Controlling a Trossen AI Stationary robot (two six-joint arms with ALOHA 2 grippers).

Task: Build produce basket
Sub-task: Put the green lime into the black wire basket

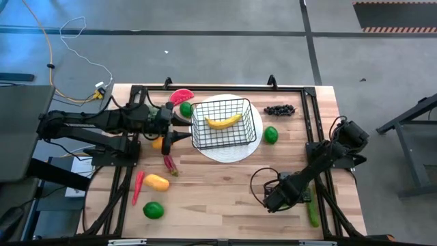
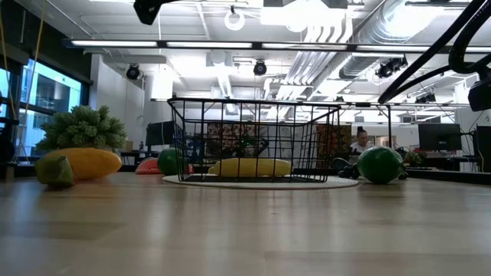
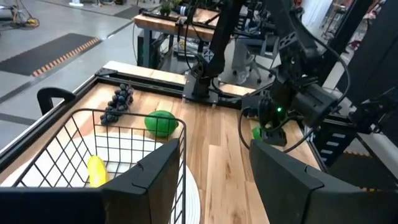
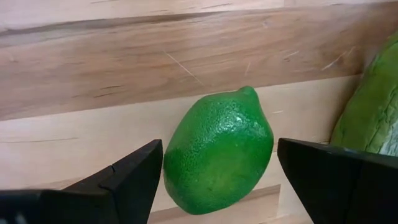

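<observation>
Because a green lime (image 4: 219, 152) lies on the wood directly between my right gripper's (image 4: 217, 177) spread, empty fingers, long axis running away from them, this arm is nearest it. A cucumber (image 4: 370, 109) sits just beside it. The basket (image 1: 225, 123), holding a banana (image 1: 224, 121), stands well apart; my left gripper (image 1: 179, 128) waits open beside it.

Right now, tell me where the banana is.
The banana lies inside the basket, which sits on the white plate at the table's far middle in the high view, with a lime just right of the basket.
</observation>
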